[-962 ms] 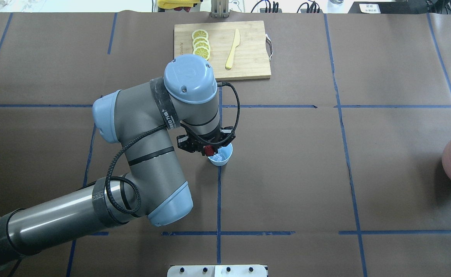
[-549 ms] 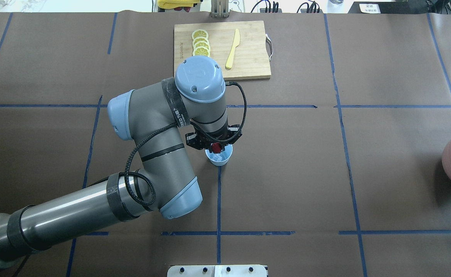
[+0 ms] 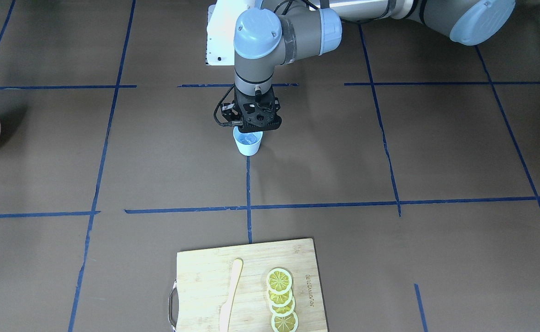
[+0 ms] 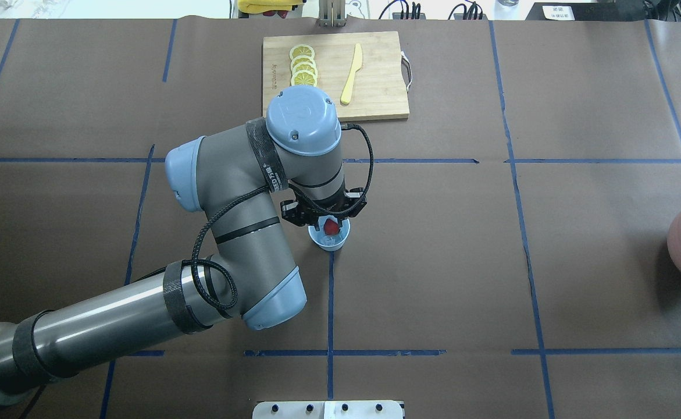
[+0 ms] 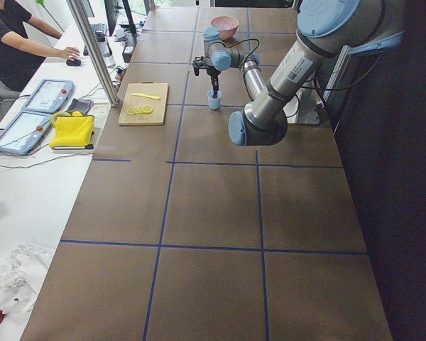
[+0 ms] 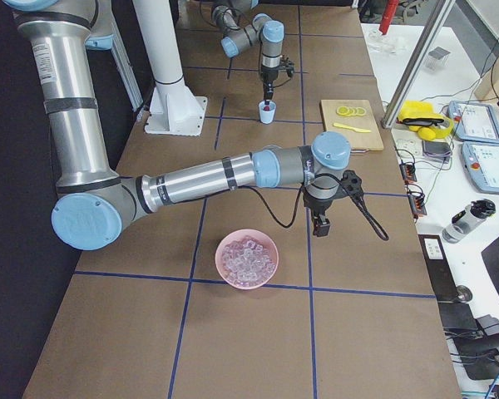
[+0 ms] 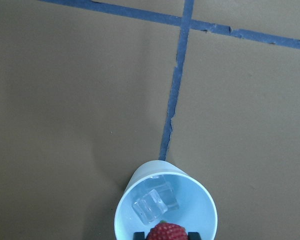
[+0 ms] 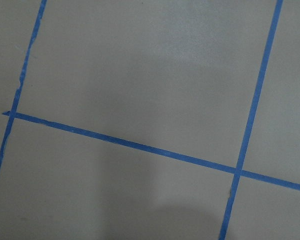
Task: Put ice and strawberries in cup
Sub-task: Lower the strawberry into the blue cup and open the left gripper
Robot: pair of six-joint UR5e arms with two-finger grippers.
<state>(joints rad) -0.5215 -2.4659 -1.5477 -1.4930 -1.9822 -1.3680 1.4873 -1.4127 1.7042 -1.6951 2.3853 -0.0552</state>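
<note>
Left gripper [image 4: 329, 224], jaws opening around the strawberry [image 7: 166, 232], hangs at the mouth of the cup [image 7: 202, 207], which holds 2 ice [image 7: 155, 202] cubes. Ice seems done; dropping the berry remains. Right gripper [image 6: 320, 223] hovers over the tabletop [image 4: 491, 262] near the bowl [image 6: 246, 285]; I cannot tell how its jaws stand.

Strawberry [image 7: 166, 233] cropped at the left wrist view's bottom edge; pink bowl [image 4: 676, 247] half outside overhead view.
</note>
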